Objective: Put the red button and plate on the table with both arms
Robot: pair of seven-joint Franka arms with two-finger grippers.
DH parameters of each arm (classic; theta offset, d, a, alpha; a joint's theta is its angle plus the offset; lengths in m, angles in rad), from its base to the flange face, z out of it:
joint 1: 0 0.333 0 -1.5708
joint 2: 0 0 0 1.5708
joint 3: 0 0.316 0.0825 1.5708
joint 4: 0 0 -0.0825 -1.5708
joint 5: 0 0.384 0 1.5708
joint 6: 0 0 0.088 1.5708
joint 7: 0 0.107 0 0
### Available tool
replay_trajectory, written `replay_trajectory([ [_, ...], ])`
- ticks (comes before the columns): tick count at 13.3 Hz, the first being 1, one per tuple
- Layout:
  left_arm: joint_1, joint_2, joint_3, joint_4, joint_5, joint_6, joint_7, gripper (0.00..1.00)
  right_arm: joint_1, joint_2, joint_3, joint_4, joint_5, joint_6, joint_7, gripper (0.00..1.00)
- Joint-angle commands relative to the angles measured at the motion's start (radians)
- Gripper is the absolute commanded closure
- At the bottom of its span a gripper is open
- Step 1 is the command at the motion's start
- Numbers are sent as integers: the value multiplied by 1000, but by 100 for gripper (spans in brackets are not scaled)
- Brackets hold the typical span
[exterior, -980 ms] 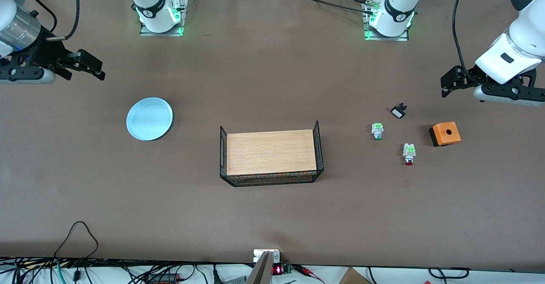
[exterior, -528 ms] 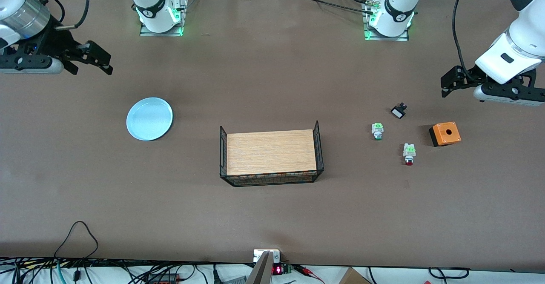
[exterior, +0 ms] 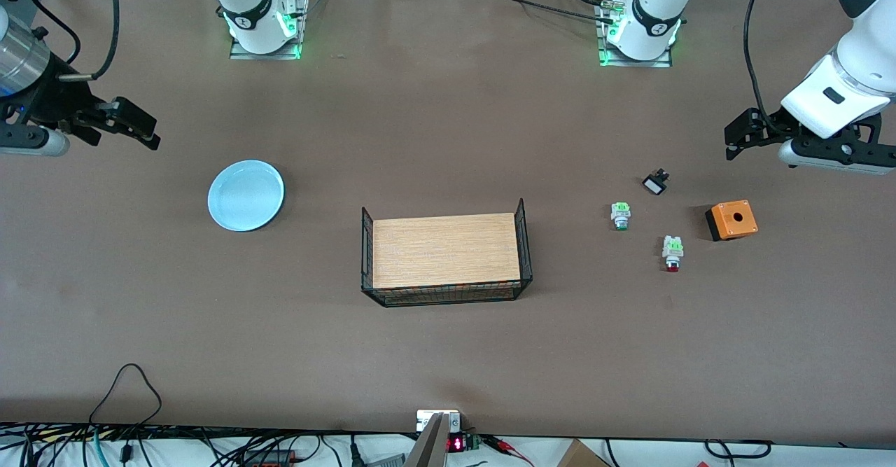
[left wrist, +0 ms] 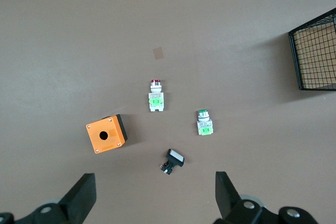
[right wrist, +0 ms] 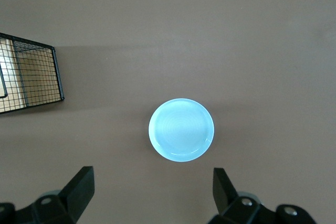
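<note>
Above bare table near opposite ends, left claw and right claw, both spread, empty.

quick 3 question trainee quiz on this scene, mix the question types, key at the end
1. True or false: the red button lies on the wood-topped platform.
2. Which is nearer the front camera: the red button or the green button?
3. The plate is: A) held by the right gripper; B) on the table; C) on the orange box.

Key
1. False: it lies on the table.
2. The red button.
3. B. Both the right gripper and the left gripper are open and hold nothing.
</note>
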Motion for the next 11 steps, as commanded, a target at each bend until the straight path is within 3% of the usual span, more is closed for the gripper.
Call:
replay_trajectory([
  [1,-2,9,1,27,-3,-23,14,0,-10,8,24,41,-14,-34,8,0],
  [11,-2,9,3,27,-5,-23,16,0,-17,-30,15,50,-23,-80,-116,0],
])
